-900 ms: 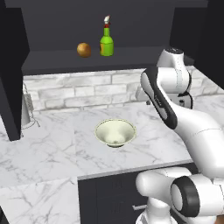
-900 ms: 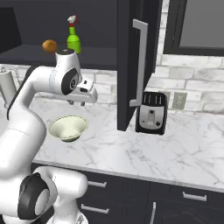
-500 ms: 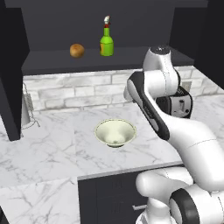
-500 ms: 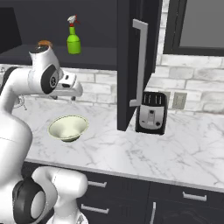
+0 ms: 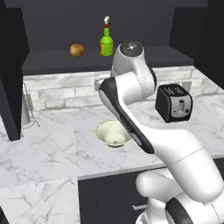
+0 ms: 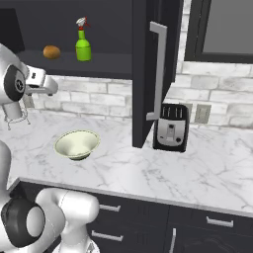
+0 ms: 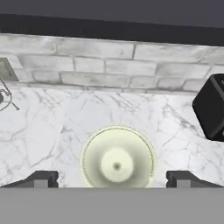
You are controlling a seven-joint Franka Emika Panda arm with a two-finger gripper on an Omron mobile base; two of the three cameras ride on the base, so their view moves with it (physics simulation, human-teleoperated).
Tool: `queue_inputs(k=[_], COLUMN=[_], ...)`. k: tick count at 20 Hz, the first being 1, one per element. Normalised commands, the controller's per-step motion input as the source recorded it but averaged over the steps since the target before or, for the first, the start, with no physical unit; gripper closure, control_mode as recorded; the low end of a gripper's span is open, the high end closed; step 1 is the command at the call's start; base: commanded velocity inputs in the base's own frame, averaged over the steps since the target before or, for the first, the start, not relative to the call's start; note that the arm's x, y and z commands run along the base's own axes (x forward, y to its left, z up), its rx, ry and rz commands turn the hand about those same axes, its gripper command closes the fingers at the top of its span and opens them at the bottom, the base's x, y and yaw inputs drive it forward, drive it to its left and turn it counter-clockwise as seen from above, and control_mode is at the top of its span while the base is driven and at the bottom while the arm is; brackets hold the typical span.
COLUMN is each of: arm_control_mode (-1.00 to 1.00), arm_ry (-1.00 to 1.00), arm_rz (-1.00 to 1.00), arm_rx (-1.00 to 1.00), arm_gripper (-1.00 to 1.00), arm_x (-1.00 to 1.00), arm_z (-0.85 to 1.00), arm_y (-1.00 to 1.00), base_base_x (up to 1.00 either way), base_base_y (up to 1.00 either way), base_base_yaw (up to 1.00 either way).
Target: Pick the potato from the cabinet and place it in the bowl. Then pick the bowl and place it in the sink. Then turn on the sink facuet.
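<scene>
Pincer [image 7: 113, 179] is hanging wide open and empty, low centre of the hand view, over the bowl [image 7: 117, 161] on the worktop [image 7: 52, 127]. Potato [image 5: 77, 50] is sitting upper left on the cabinet [image 5: 131, 57] shelf, near the green bottle [image 5: 106, 42]; a careless reach risks toppling it.

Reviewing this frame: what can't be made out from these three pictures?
- Bowl: in the left base view the arm covers its right rim.
- Toaster: cut off by the right edge of the hand view.
- Wire rack: in the right base view the arm covers most of it; what it holds is unreadable.
- Potato and green bottle on the cabinet shelf: too small for surface detail or the label.
</scene>
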Motion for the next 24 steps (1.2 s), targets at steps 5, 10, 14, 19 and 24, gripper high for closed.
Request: queue_inputs(k=[5, 10, 14, 19, 24], arm_control_mode=[-1.00, -1.00, -1.00, -1.00, -1.00], arm_ry=[-0.13, -0.05, -0.09, -0.10, -0.02], arm_rz=[0.00, 0.00, 0.00, 0.02, 0.02], arm_rx=[0.00, 0.00, 0.00, 0.00, 0.00], arm_gripper=[-1.00, -1.00, -1.00, -1.00, -1.00], arm_x=[0.55, 0.72, 0.60, 0.73, 0.74], arm_z=[0.61, 0.56, 0.41, 0.05, 0.00], arm_y=[0.92, 0.34, 0.09, 0.18, 0.14], base_base_x=[0.00, 0.00, 0.00, 0.00, 0.00], base_base_y=[0.00, 0.00, 0.00, 0.00, 0.00], base_base_yaw=[0.00, 0.00, 0.00, 0.00, 0.00])
